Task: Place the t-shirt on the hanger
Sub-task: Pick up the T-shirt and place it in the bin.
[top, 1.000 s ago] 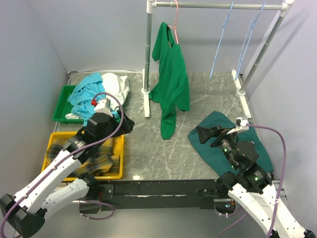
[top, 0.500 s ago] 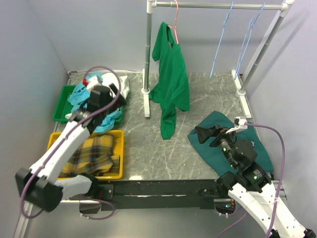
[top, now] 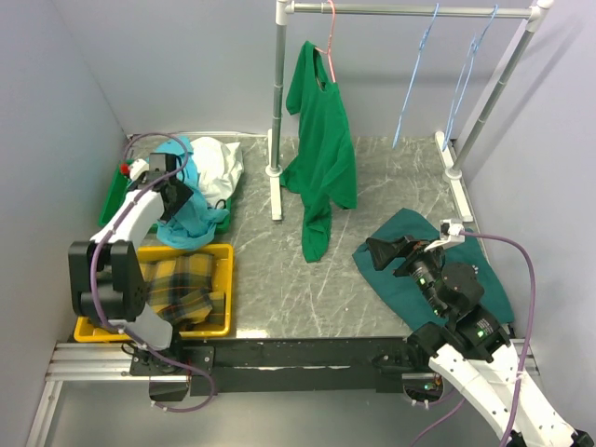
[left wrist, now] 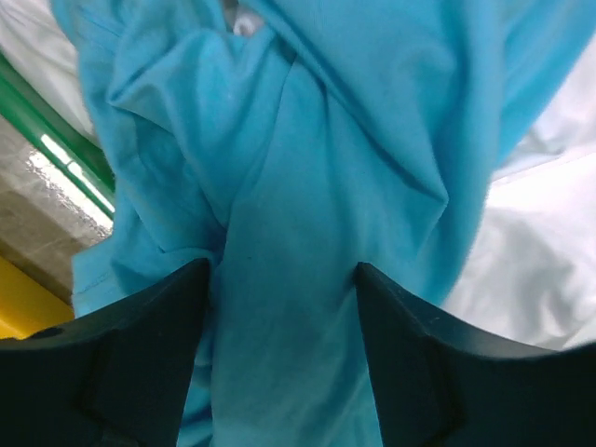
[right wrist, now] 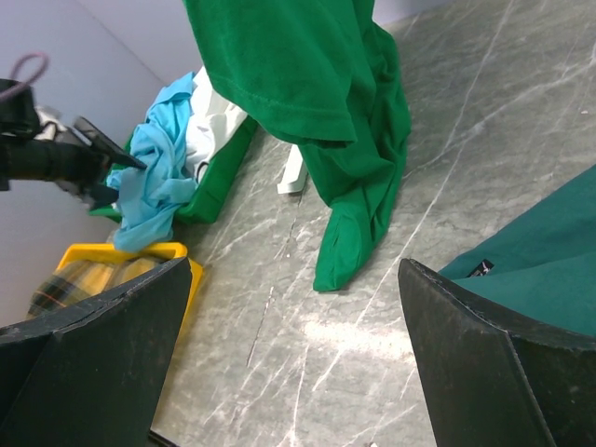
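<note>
The turquoise t-shirt (top: 193,220) lies bunched over the green bin's edge at the back left. It fills the left wrist view (left wrist: 307,177) and shows in the right wrist view (right wrist: 154,182). My left gripper (top: 175,194) is open, its jaws (left wrist: 282,272) straddling a fold of the t-shirt and pressed down into it. Two light-blue wire hangers (top: 415,84) hang empty on the rail at the back right. My right gripper (top: 377,250) is open and empty (right wrist: 293,270), held above the table at the right.
The green bin (top: 114,196) also holds white cloth (top: 222,163). In front of it is a yellow bin (top: 220,279) with plaid cloth. A bright green shirt (top: 326,140) hangs on a pink hanger from the rack (top: 277,112). A dark teal garment (top: 402,291) lies under my right arm.
My left arm has swung from over the yellow bin back and left to the green bin, and its gripper now sits in the turquoise t-shirt. The right arm has not moved.
</note>
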`<action>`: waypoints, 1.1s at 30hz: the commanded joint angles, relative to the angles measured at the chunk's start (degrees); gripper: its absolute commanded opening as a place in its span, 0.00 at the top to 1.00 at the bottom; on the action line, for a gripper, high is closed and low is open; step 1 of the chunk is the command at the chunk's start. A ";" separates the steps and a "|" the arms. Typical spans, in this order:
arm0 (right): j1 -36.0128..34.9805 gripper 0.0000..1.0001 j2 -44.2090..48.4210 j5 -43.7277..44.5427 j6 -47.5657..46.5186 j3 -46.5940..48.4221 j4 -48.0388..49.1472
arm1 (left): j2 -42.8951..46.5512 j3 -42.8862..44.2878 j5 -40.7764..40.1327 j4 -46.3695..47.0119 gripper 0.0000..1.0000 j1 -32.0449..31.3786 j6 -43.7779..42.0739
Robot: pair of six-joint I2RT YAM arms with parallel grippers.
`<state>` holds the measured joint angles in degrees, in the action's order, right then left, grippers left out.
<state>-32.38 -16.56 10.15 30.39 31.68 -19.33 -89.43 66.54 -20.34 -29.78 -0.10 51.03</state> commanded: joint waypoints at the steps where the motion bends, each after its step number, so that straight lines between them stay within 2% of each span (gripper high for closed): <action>1: -0.23 0.00 0.74 -0.22 -0.07 0.22 0.79 | -1.10 0.08 3.11 3.41 0.36 -0.08 1.97; 5: -0.23 0.00 1.00 -0.31 0.02 0.14 0.70 | 1.88 -0.19 4.78 5.26 0.62 2.20 0.49; 6: -0.14 0.00 1.17 -0.31 0.02 0.13 0.70 | 2.67 1.03 5.65 5.00 0.77 2.64 -0.13; 7: -0.23 0.00 1.18 -0.31 0.02 0.13 0.70 | 4.25 2.00 6.10 4.65 0.82 3.69 -1.70; 8: -0.14 0.00 1.09 -0.40 0.02 0.05 0.79 | 5.13 3.23 6.27 3.34 0.91 4.05 -2.50; 9: -0.23 0.00 1.00 -0.57 0.02 0.05 0.87 | 5.92 5.76 6.01 2.80 0.94 4.66 -3.29; 12: -0.23 0.00 0.12 -0.83 -0.07 0.13 0.87 | 9.35 10.51 5.31 0.96 0.99 5.37 -6.63; 18: -0.14 0.00 -2.07 -1.01 -0.16 0.57 1.14 | 13.84 18.08 5.57 0.34 0.96 5.46 -10.77; 22: -0.14 0.00 -2.43 -0.84 -0.16 0.93 1.05 | 16.90 21.61 13.37 4.98 0.99 5.46 -13.57; 23: -0.14 0.00 -2.51 -0.75 -0.24 1.01 0.96 | 17.87 21.96 19.75 6.13 0.99 5.37 -13.67; 24: -0.14 0.00 -2.52 -0.75 -0.25 0.93 0.96 | 18.84 22.48 22.42 7.09 0.99 4.68 -13.67; 29: -0.14 0.00 -2.43 -0.75 0.28 0.66 1.40 | 24.38 25.66 28.15 4.47 0.99 -2.26 -16.66; 32: -0.14 0.00 -2.51 -1.27 0.54 0.57 2.02 | 27.63 24.08 28.43 3.33 0.99 -9.11 -17.45; 33: -0.14 0.00 -2.52 -1.88 0.63 0.75 2.19 | 28.95 22.94 27.90 3.24 0.99 -13.57 -17.62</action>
<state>-32.38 -18.90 9.37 30.59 31.68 -19.31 -65.98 88.84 3.40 -27.88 -4.99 36.14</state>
